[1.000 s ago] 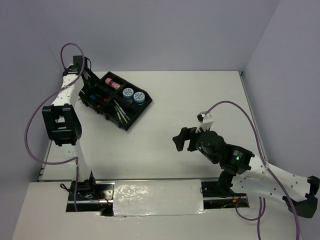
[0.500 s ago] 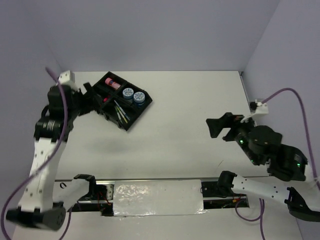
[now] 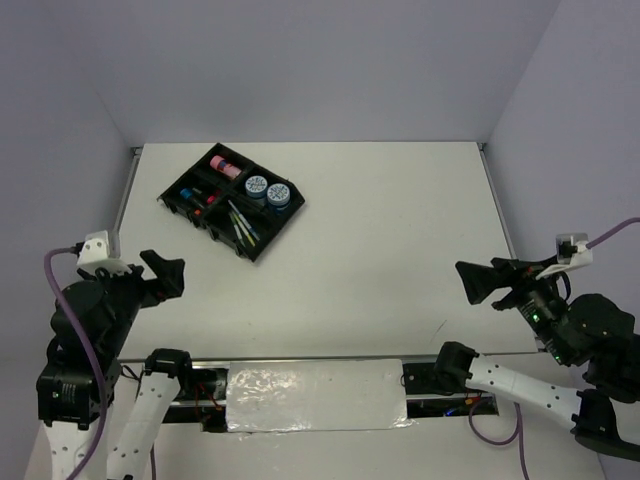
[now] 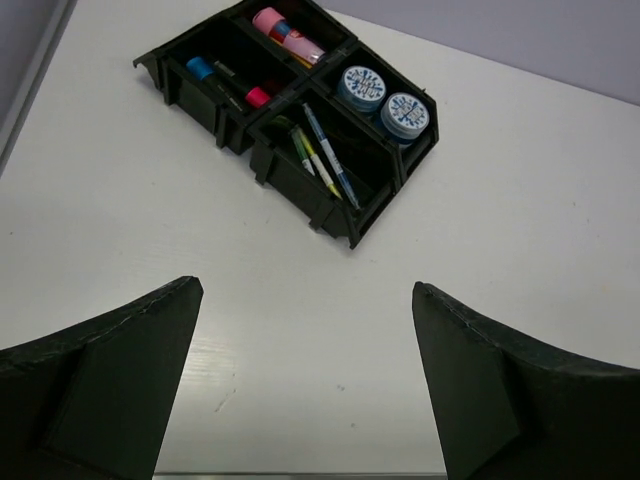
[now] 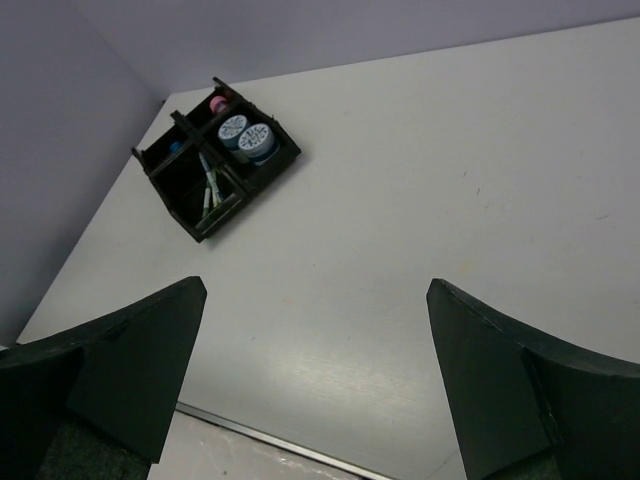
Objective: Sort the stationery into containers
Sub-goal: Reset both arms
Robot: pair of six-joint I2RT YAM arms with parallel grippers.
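Hanging left gripper (image 3: pixel 166 272): your jaws are spread wide, pinching nothing, over the table's (image 3: pixel 400 220) near-left part.
Tray (image 4: pixel 300 190): sits far-left; highlighters (image 4: pixel 204 68), pens (image 4: pixel 322 160), pink-capped tube (image 4: pixel 288 28) and two blue tubs (image 4: pixel 362 85) all lie inside its compartments.
Right gripper (image 3: pixel 482 282): yours gapes wide as well, holding nothing, at the near-right, well apart from the tray.
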